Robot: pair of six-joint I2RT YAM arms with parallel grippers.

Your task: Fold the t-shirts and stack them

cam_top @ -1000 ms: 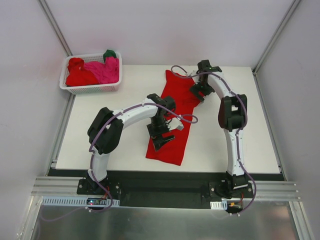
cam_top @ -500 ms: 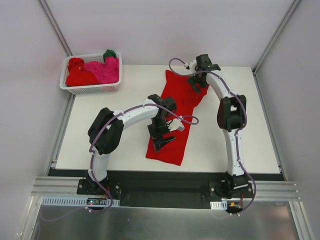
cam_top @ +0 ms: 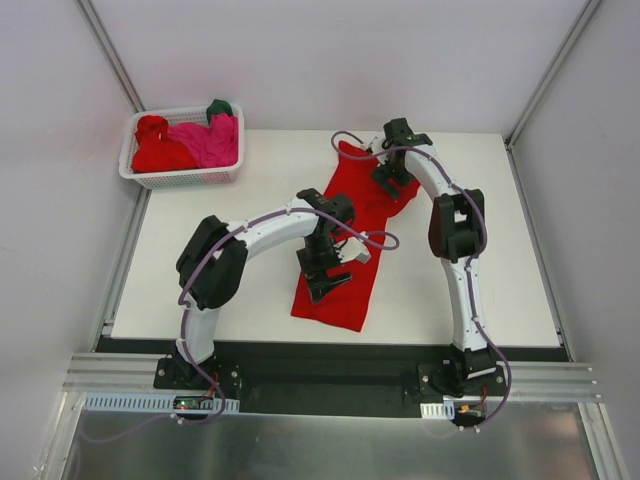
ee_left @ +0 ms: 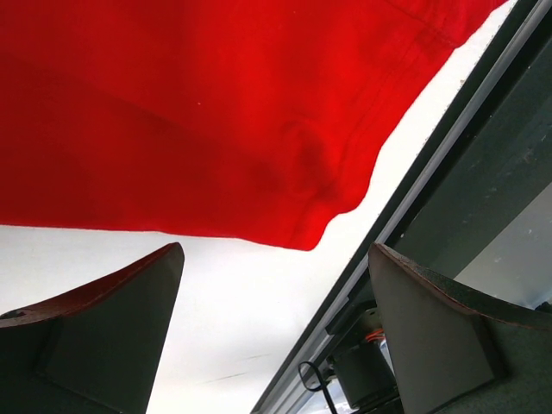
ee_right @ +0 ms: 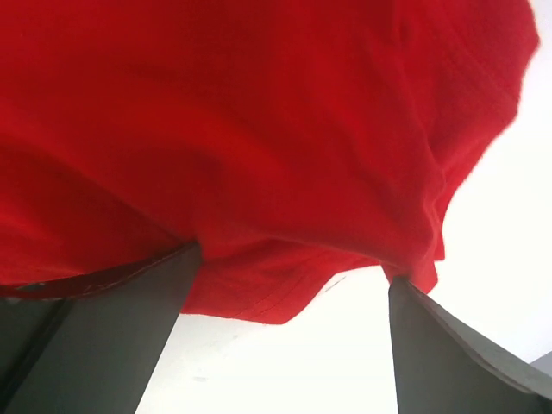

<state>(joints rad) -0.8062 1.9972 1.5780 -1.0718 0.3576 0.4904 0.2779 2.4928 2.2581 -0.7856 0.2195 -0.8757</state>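
Cloth first: you have one bright red cloth t-shirt (cam_top: 338,298) lying as a long narrow strip on the flat white table (cam_top: 220,270), running slantwise from the far middle toward the near edge; your left gripper (cam_top: 326,274) hangs over the strip's near half, its two dark fingers (ee_left: 112,332) spread wide, with only bare tabletop between them and the shirt's hemmed corner just beyond the tips; nothing is clamped there; your right gripper (cam_top: 390,176) sits over the far right part of the same shirt, jaws likewise wide apart, red fabric bunched at the fingertips (ee_right: 103,345) but not pinched between them; whether those tips touch the cloth you cannot tell; at the table's far left corner, the white plastic lattice basket (cam_top: 182,178) holds a crumpled red shirt (cam_top: 155,150), a magenta-pink shirt (cam_top: 212,142) and a dark green shirt (cam_top: 219,106) poking up at its back rim.
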